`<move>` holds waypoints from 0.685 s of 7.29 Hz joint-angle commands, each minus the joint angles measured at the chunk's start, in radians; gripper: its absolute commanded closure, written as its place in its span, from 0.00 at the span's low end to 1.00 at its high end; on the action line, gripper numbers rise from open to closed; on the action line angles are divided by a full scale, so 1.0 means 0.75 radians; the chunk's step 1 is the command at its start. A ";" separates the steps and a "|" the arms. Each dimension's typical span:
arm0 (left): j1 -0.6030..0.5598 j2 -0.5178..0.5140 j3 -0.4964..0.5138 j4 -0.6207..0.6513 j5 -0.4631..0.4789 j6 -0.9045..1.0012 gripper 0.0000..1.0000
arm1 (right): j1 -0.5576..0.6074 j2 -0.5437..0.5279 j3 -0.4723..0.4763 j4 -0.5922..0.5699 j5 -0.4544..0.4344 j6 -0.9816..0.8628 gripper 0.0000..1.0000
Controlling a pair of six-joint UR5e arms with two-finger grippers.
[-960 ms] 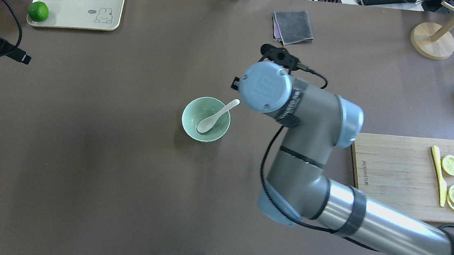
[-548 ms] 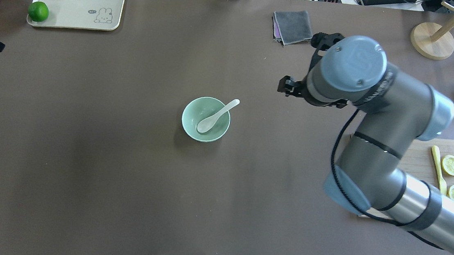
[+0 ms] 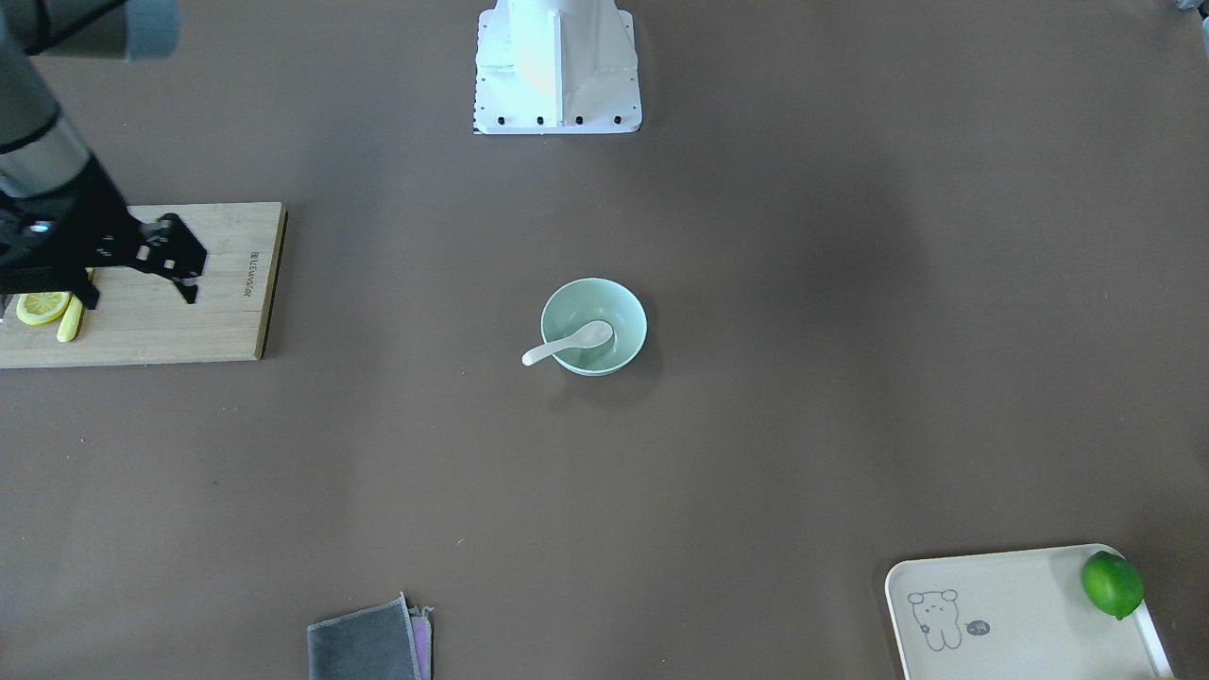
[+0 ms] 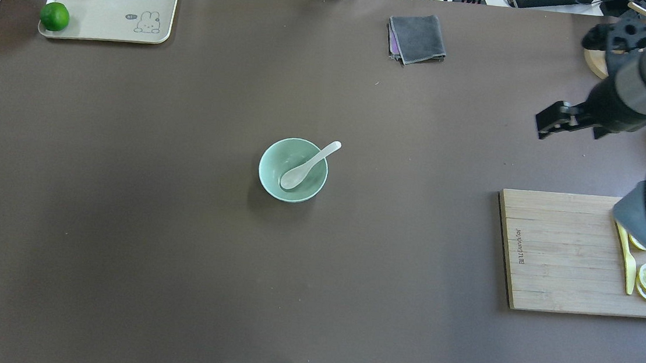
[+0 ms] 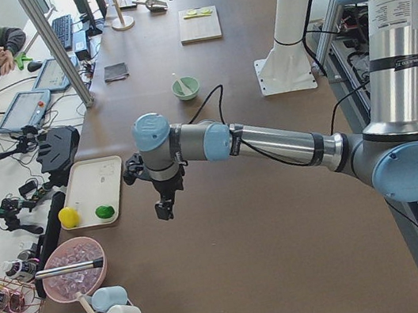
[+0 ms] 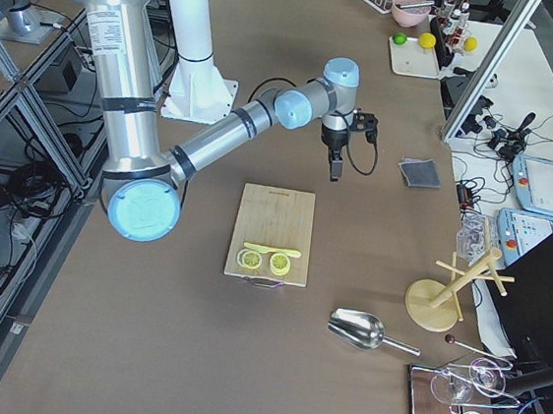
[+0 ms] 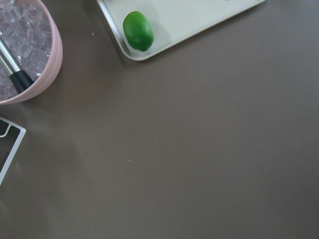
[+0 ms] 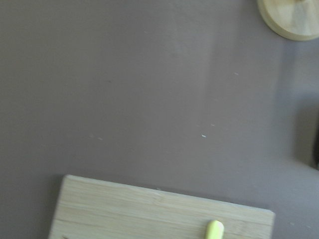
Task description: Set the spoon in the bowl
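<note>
We see the spoon (image 4: 302,170) lying in the bowl (image 4: 269,181), its scoop inside and its handle leaning over the rim toward the table's far right corner. The bowl stands mid-table, well apart from every edge. The right gripper (image 3: 192,274) hangs near the table's right end, close to the cutting board (image 4: 562,255), its fingers spread and holding nothing. The left gripper (image 5: 164,210) hangs near the left end, beside the tray (image 4: 108,31) in the far left corner; we cannot tell whether its fingers are spread or pressed together.
</note>
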 commanded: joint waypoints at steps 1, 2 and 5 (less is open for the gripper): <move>-0.170 0.086 0.018 -0.009 -0.036 0.006 0.01 | 0.287 -0.279 0.001 0.000 0.068 -0.420 0.00; -0.187 0.111 0.024 -0.007 -0.117 -0.004 0.02 | 0.391 -0.361 0.001 0.002 0.072 -0.468 0.00; -0.189 0.189 -0.005 -0.019 -0.129 0.006 0.02 | 0.535 -0.482 -0.046 0.000 0.103 -0.497 0.00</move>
